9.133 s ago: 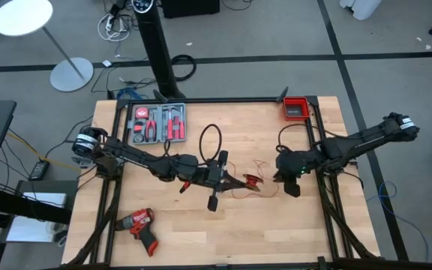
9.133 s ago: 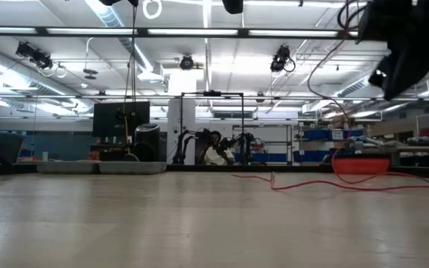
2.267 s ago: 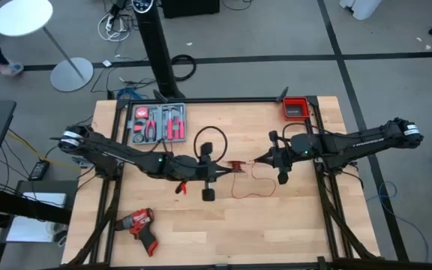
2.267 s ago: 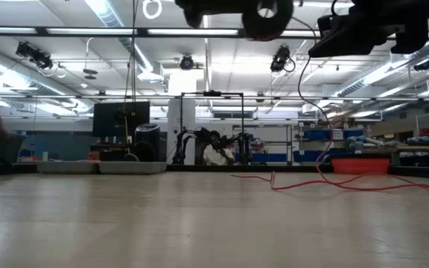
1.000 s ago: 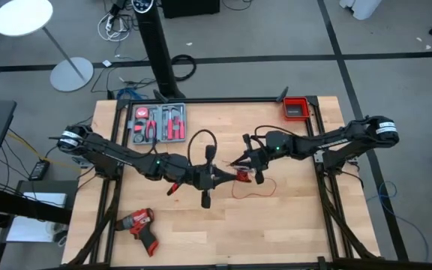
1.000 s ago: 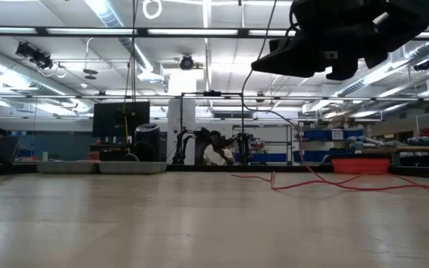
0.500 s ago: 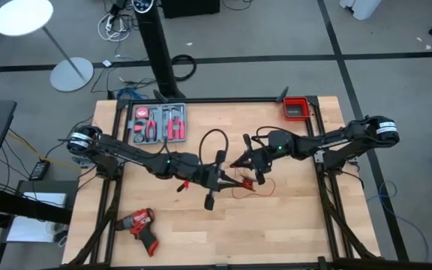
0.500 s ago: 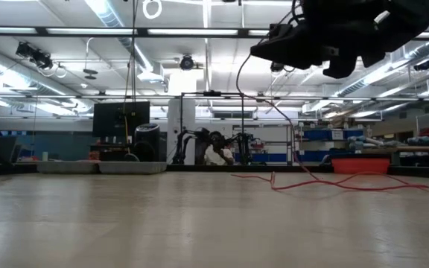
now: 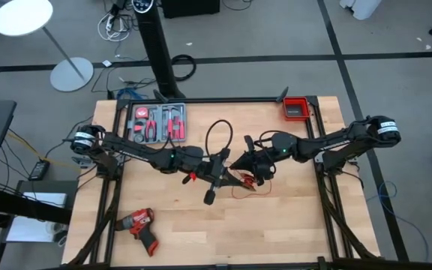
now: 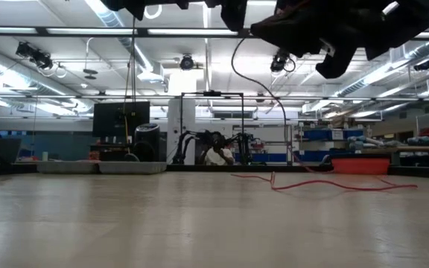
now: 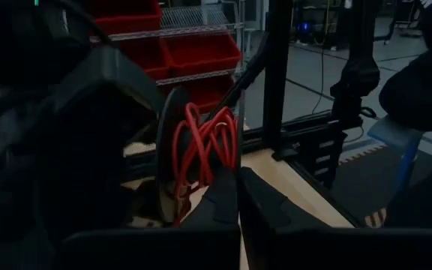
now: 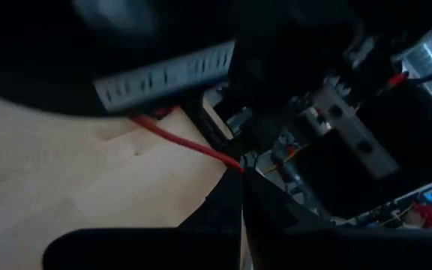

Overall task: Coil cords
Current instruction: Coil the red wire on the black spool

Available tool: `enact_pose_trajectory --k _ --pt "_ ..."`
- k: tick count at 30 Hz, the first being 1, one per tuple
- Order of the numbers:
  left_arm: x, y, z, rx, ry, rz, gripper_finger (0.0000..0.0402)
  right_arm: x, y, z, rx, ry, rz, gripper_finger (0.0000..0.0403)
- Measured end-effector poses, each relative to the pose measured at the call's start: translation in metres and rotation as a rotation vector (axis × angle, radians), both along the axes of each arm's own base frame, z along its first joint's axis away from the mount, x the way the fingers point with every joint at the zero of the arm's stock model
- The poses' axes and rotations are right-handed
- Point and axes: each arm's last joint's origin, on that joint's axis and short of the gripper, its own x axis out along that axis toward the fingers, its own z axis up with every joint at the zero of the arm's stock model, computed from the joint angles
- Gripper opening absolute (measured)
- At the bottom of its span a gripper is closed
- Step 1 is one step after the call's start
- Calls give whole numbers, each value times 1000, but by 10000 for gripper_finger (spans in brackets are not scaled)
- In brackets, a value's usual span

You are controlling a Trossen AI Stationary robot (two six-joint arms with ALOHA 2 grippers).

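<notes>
Winding the red wire (image 9: 247, 182) onto its spool looks like the step in hand: mid-counter, the left claw (image 9: 231, 176) is clamped beside the red coil while the right claw (image 9: 240, 164) pinches the wire's free run. Next, another wrap wants steady tension. The black cable (image 9: 217, 133) loops close behind; tool tray (image 9: 156, 124), drill (image 9: 140, 226) and red bin (image 9: 296, 109) sit well apart.

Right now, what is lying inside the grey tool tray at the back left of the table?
Inside the tool tray lie red-handled hand tools, side by side. Anything under them is covered and cannot be seen.
</notes>
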Motion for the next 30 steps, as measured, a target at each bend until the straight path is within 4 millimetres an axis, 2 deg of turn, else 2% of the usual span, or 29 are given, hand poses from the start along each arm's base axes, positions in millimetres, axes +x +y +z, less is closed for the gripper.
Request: enact_pose_trajectory --k 4,10,15,20,23,27,30 --pt "0 0 -3 -26 37 2 0 -3 2 4 0 -14 13 31" --pt "0 -1 -1 12 6 -37 0 -4 7 0 36 49 39 95" --pt "-1 -1 0 49 -17 -73 0 -12 4 5 31 86 -119 130" --pt "-1 -2 1 72 -43 -79 0 -29 3 7 78 219 -150 136" --pt "-1 -2 2 77 -55 -84 0 -43 0 7 99 308 -266 137" --pt "-1 -2 3 115 -78 -89 0 -63 2 22 134 273 -431 133" --pt "0 0 3 121 -76 -88 0 -80 10 38 212 203 -386 128"
